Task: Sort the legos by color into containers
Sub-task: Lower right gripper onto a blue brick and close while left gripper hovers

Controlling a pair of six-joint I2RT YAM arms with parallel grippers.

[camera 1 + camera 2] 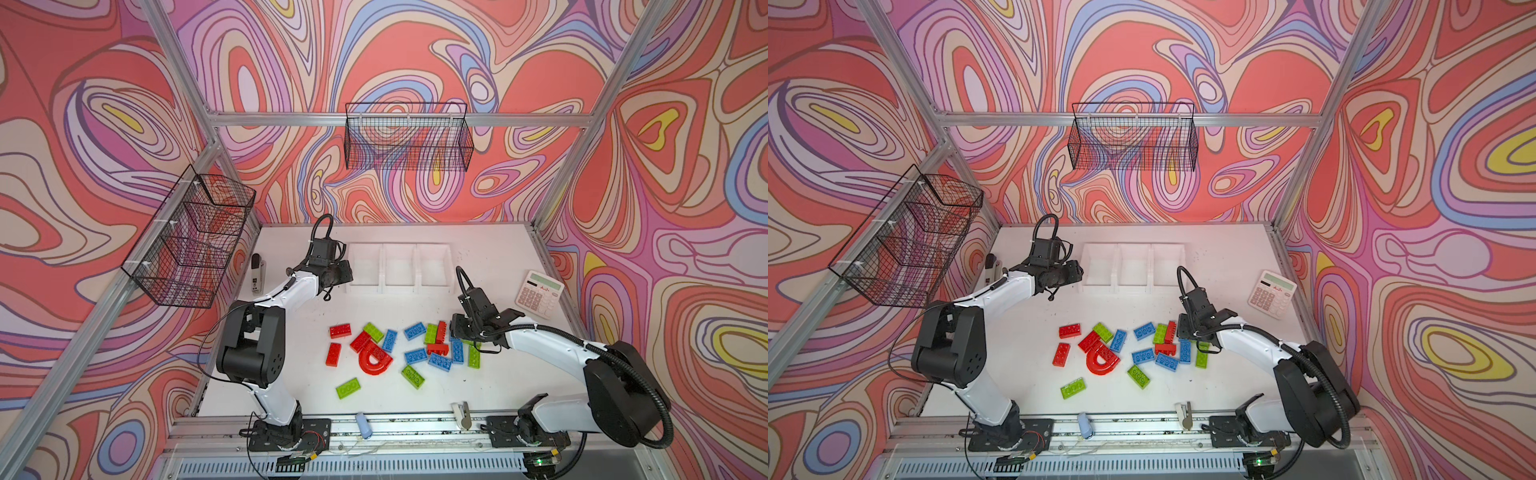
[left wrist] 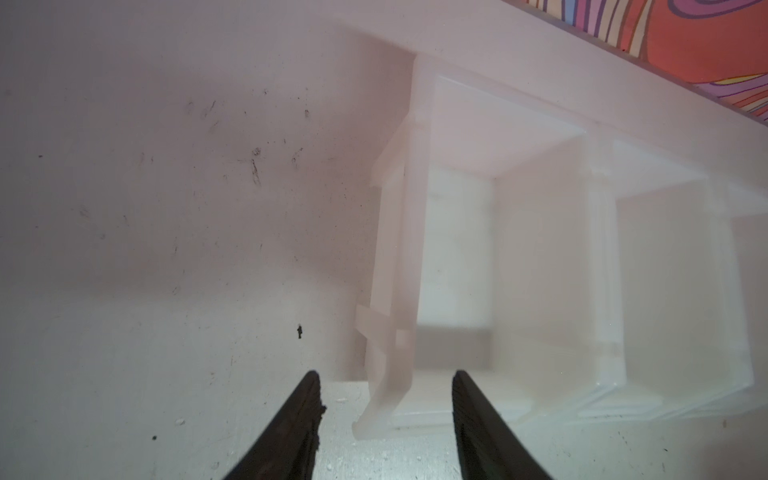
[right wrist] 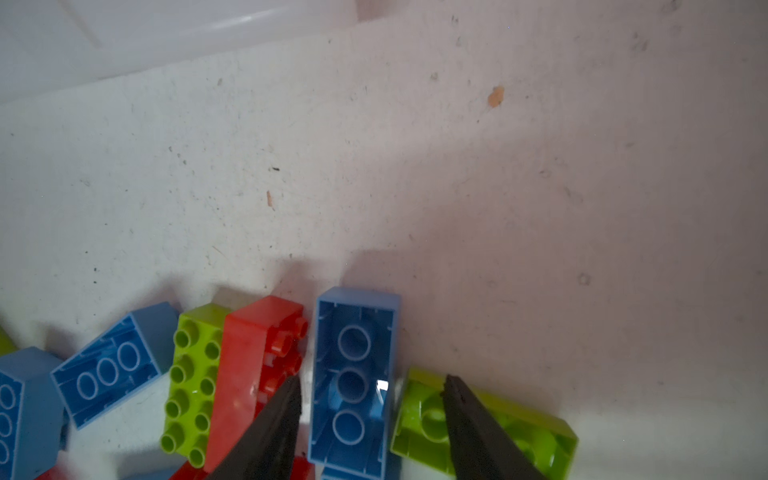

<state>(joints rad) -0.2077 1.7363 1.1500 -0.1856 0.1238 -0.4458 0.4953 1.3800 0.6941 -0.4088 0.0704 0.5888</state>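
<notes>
Red, lime green and blue legos (image 1: 415, 355) lie scattered mid-table, among them a red arch (image 1: 374, 363). Three joined white containers (image 1: 382, 268) stand behind them and look empty. My left gripper (image 1: 347, 272) hovers by the left end of the row. In the left wrist view it (image 2: 384, 386) is open and holds nothing, with the end bin's side wall (image 2: 411, 249) ahead. My right gripper (image 3: 372, 390) is open over the right of the pile, its fingers either side of an upturned blue brick (image 3: 353, 374). A red brick (image 3: 249, 374) and a green one (image 3: 490, 424) flank it.
A calculator (image 1: 539, 293) lies at the back right. Black wire baskets hang on the left frame (image 1: 191, 237) and the back wall (image 1: 409, 137). A white device (image 1: 257, 274) lies at the left edge. A small blue cylinder (image 1: 364, 424) rests on the front rail.
</notes>
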